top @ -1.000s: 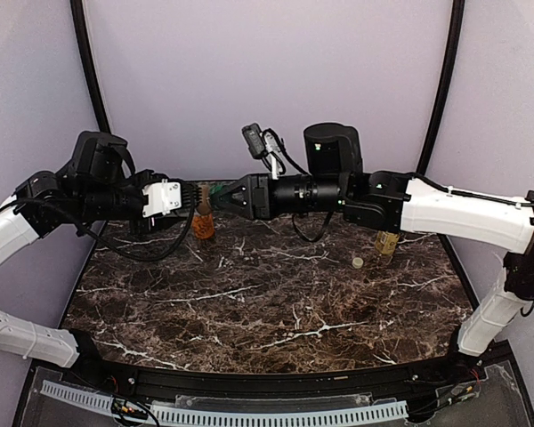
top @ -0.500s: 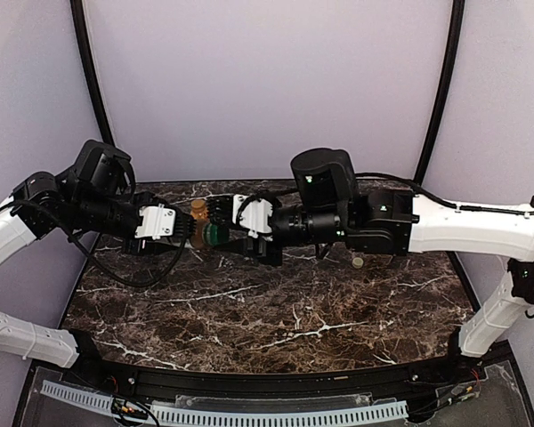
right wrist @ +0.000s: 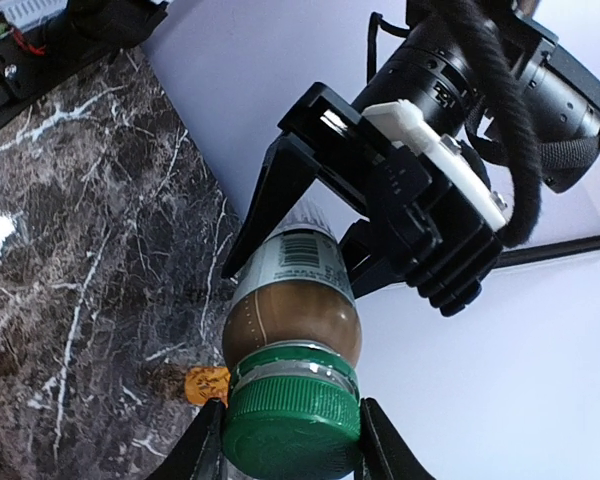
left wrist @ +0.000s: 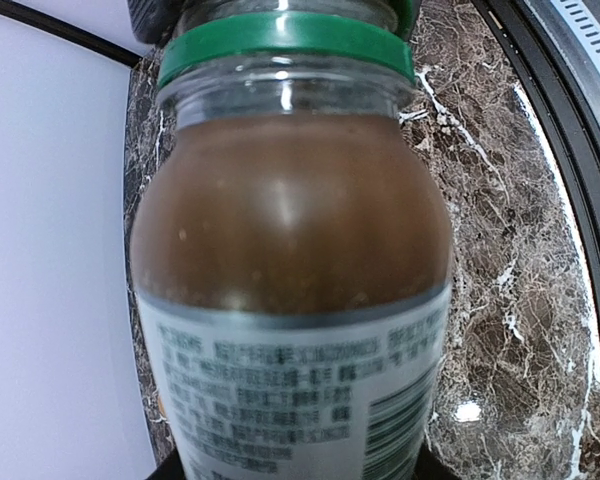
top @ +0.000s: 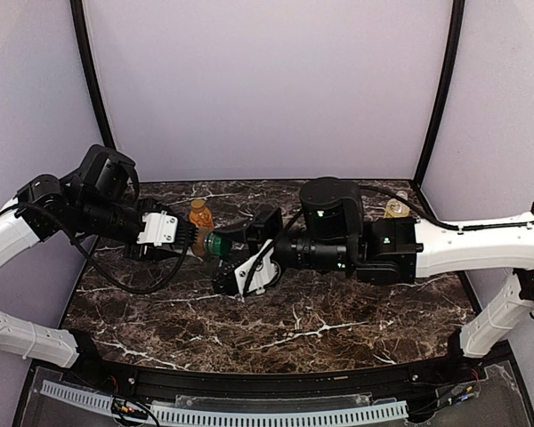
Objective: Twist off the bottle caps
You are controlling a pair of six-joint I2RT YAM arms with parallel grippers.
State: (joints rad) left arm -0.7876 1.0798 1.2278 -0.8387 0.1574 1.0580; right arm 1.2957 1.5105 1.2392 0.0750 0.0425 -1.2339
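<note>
My left gripper [top: 192, 239] is shut on the small clear bottle [left wrist: 290, 300] with a white label and brown liquid, holding it sideways above the table. My right gripper [right wrist: 292, 440] is shut on its dark green cap [right wrist: 292, 428], one finger on each side; it also shows in the top view [top: 215, 244]. A green ring [left wrist: 280, 40] sits under the cap. The squat orange bottle [top: 200, 214] with its gold-orange cap [right wrist: 208, 383] stands just behind. The yellow-green tea bottle [top: 394, 208] stands at the back right, capless. The cream-white cap is hidden.
The dark marble table [top: 320, 329] has black rails along its front edge [top: 276, 391]. The right arm [top: 445, 245] stretches across the table's middle. Purple walls enclose the back and sides.
Both grippers brought the clear bottle forward and lower from the back. The right wrist has turned round the green cap, its camera swinging from above to below. The right arm now covers the cream-white cap.
</note>
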